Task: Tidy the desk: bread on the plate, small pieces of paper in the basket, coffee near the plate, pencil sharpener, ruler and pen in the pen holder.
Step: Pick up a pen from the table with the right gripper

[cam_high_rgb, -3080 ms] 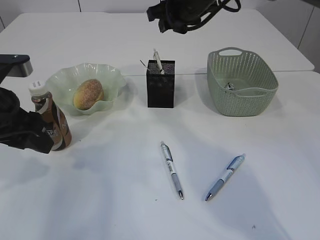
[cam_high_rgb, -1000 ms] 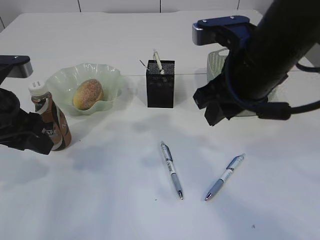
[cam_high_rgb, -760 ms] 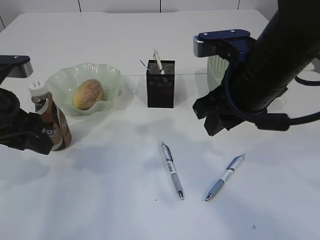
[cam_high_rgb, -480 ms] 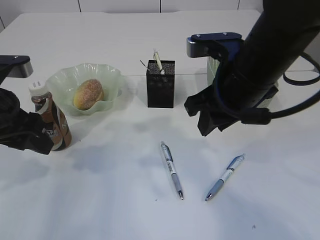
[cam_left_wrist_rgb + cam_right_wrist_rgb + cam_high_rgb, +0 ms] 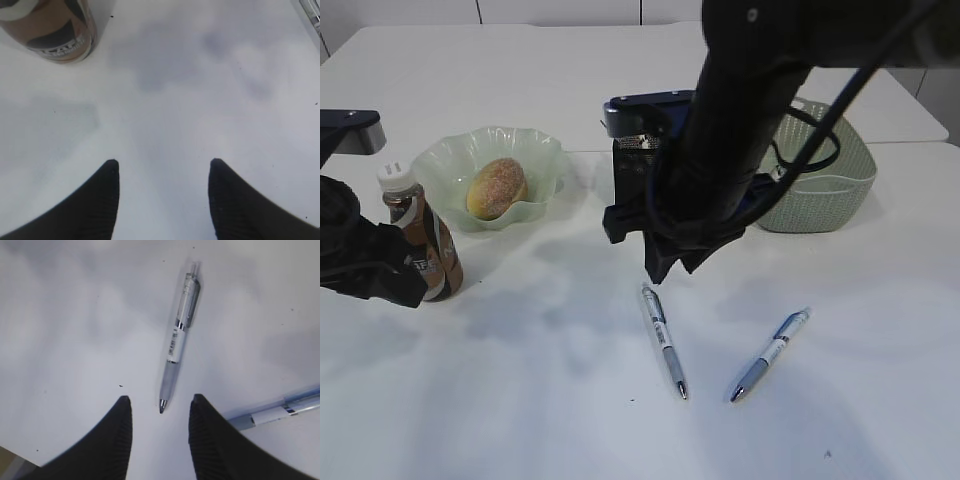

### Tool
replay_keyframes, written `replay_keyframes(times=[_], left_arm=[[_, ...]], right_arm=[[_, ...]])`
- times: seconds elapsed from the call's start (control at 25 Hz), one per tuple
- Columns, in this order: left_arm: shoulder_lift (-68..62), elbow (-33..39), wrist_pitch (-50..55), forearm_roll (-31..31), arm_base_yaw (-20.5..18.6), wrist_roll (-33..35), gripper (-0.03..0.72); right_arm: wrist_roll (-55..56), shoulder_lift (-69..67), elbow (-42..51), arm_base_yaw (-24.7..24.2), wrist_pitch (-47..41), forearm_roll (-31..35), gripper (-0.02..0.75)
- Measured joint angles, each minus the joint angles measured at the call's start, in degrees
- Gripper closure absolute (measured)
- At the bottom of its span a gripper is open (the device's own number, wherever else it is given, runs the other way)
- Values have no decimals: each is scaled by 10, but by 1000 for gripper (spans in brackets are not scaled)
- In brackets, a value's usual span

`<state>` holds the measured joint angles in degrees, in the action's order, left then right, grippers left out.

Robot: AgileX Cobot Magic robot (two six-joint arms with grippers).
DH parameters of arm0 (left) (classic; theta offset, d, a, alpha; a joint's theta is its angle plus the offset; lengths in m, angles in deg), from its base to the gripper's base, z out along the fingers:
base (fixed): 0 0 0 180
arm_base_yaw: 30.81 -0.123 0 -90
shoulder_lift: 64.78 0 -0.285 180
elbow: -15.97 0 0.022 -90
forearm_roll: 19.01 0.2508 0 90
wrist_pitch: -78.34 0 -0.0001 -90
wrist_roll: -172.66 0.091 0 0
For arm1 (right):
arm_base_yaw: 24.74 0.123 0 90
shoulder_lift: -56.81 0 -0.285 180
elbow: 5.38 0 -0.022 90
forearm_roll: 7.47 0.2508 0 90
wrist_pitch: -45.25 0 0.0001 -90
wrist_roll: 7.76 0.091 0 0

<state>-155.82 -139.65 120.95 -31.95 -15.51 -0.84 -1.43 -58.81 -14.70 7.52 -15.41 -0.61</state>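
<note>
Right gripper [image 5: 157, 412] poised over the nearer-centre pen [image 5: 664, 340] — jaws apart, nothing between them.

The pen lies flat on the desk [image 5: 520, 400], mid-surface toward the front edge, its long axis running nearly front to back: clip end toward the pen holder [image 5: 636, 163], writing tip toward the front edge. It looks light, stiff and smooth-barrelled, so it could roll or skid if nudged — the ribbed grip section near the tip, or mid-barrel, seems the surest place to pinch, jaws across the axis. A second pen [image 5: 769, 353] lies to its right, apart and slanting. The left gripper [image 5: 162, 172] hangs open and empty beside the coffee [image 5: 420, 235], near the left edge.
</note>
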Motion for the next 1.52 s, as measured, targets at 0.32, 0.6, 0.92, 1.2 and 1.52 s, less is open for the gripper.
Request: replay_keyframes(times=[0.32,0.6,0.92,1.2,1.52], left_arm=[[0,0,-1,0,0,0,288],[0,0,-1,0,0,0,288],[0,0,-1,0,0,0,288],[0,0,-1,-1,0,0,288],[0,0,-1,-1,0,0,288]], right_arm=[[29,-91,-81,6,-50,-9,424],[45,-151,-140,6,-66,-11,424],[55,-192,-159,-17,-68,-11,425],[53,-192,-159,-36,-69,-14,425],[52,-212,-159,-36,-64,-14,425]])
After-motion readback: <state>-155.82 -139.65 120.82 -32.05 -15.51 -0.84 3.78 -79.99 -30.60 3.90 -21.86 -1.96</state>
